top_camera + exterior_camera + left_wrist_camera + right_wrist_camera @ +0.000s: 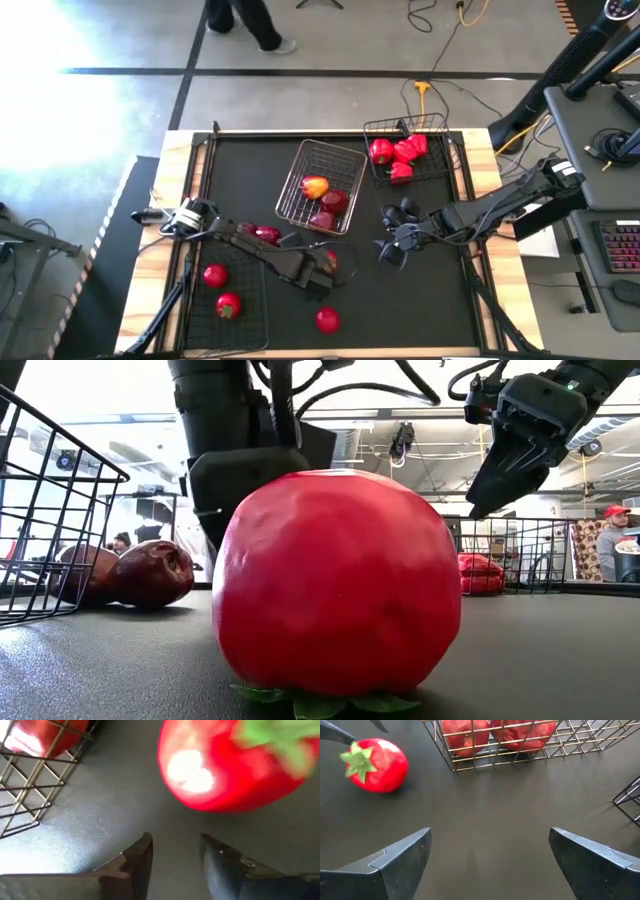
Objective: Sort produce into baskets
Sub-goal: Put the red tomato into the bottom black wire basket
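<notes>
A red tomato (331, 260) with a green stem lies on the black mat, just ahead of my left gripper (326, 276). That gripper is open, and its fingers (175, 845) stop short of the tomato (230, 765). My right gripper (390, 250) is wide open and empty above the mat, right of that tomato (375, 765). A second tomato (327, 320) rests stem-down near the front edge and is large in the low view (335, 580). The near-left black basket (250, 325) holds two tomatoes. The silvery basket (300, 160) holds a yellow-red apple (315, 186) and dark apples. The far-right black basket (440, 125) holds red peppers (398, 153).
Two dark red apples (262, 235) lie on the mat beside my left arm, between the black and silvery baskets. The mat along the near right is bare. A person walks on the floor beyond the far edge (250, 25).
</notes>
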Controlling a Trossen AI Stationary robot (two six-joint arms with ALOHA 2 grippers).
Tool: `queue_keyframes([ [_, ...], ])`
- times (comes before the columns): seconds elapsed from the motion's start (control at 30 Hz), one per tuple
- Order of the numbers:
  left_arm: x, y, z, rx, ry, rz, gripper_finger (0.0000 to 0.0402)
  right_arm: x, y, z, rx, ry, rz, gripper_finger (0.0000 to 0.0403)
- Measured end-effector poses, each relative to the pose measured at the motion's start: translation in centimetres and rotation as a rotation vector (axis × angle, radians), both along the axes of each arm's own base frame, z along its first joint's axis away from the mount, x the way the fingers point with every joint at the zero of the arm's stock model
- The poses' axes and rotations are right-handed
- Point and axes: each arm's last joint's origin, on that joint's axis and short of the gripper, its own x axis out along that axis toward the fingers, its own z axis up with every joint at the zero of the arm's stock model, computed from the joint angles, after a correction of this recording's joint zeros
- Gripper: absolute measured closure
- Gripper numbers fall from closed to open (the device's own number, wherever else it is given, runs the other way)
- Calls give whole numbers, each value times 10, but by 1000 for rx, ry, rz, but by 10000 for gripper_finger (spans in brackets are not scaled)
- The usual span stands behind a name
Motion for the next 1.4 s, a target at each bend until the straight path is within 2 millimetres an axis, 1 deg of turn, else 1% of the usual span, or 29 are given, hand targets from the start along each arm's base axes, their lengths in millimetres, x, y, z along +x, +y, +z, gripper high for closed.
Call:
queue_keyframes([
  [0.07,1,-1,3,-2,-5,0,269,0,0,0,0,0,0,9],
  [0.13,2,-2,6,-3,-11,-3,269,0,0,0,0,0,0,9],
  [0.23,3,-4,9,-4,-12,-8,254,0,0,0,0,0,0,9],
  [0.33,2,-4,11,-5,-10,-9,224,0,0,0,0,0,0,9],
  [0.47,1,-4,11,0,5,-3,173,0,0,0,0,0,0,9],
  [0.63,0,-3,11,8,0,38,113,0,0,0,0,1,0,9],
  [0.8,3,-4,17,7,-23,23,75,0,0,0,0,0,0,9],
  [0.93,9,-6,25,13,-59,-9,61,0,0,0,0,0,0,9],
  [1.03,12,-4,26,14,-83,-12,56,0,0,0,0,-1,0,9],
  [1.13,16,2,21,22,-82,1,54,0,0,0,0,-1,0,9],
  [1.3,25,4,1,33,-62,-13,54,0,0,0,0,-1,0,9],
  [1.4,29,4,-7,43,-45,-36,54,0,0,0,0,0,0,9],
])
